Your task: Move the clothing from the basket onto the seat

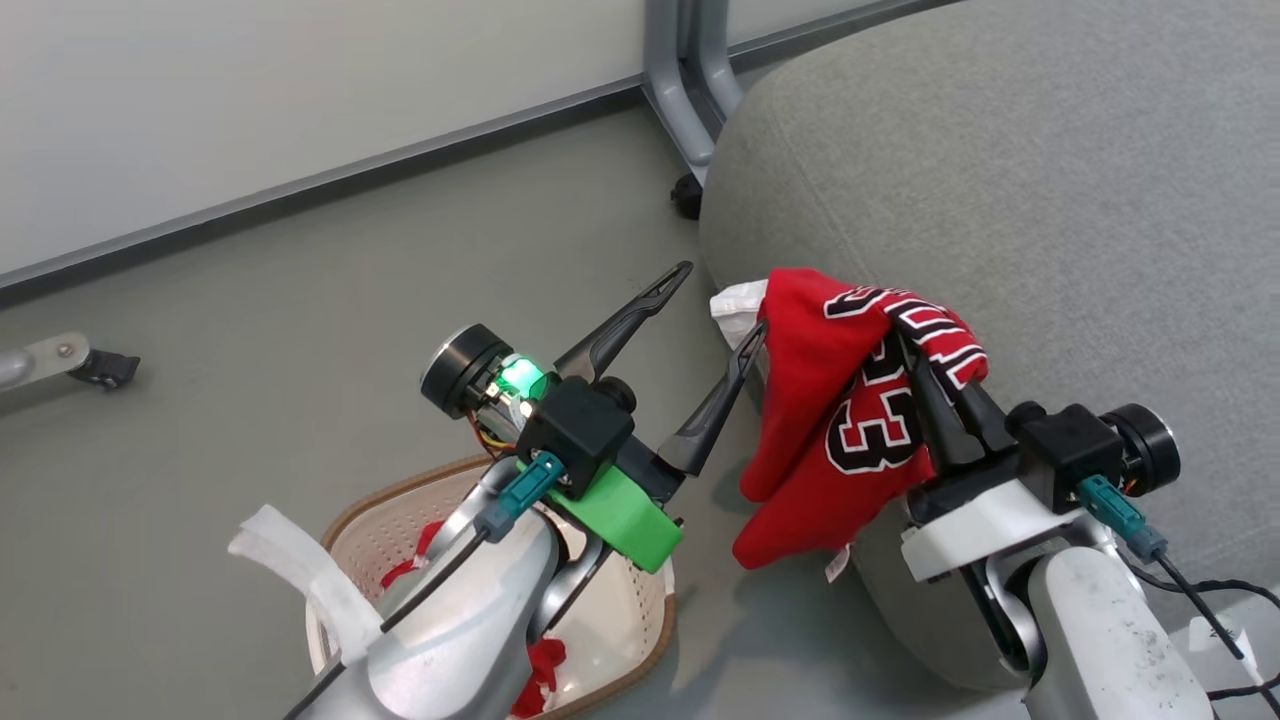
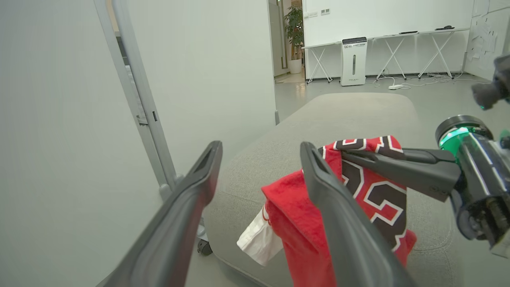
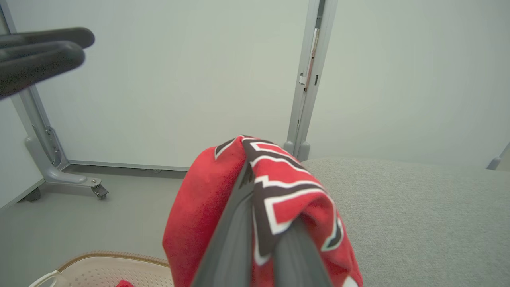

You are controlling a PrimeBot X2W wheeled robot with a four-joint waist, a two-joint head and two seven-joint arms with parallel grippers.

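My right gripper (image 1: 915,360) is shut on the red jersey (image 1: 850,400) with the black-and-white "23". The jersey hangs from it over the rounded near edge of the grey seat (image 1: 1000,180). In the right wrist view the jersey (image 3: 199,215) drapes over both fingers of that gripper (image 3: 259,223). My left gripper (image 1: 720,305) stands open and holds nothing, just left of the jersey; in the left wrist view its jaws (image 2: 261,155) are wide apart before the jersey (image 2: 295,223). The cream basket (image 1: 640,620) sits on the floor under my left forearm, with a red piece (image 1: 545,665) inside.
A grey partition frame leg with a caster (image 1: 690,100) stands at the seat's far corner against the white panel wall. Another caster foot (image 1: 100,365) sits at the far left. Grey floor lies between the basket and the wall.
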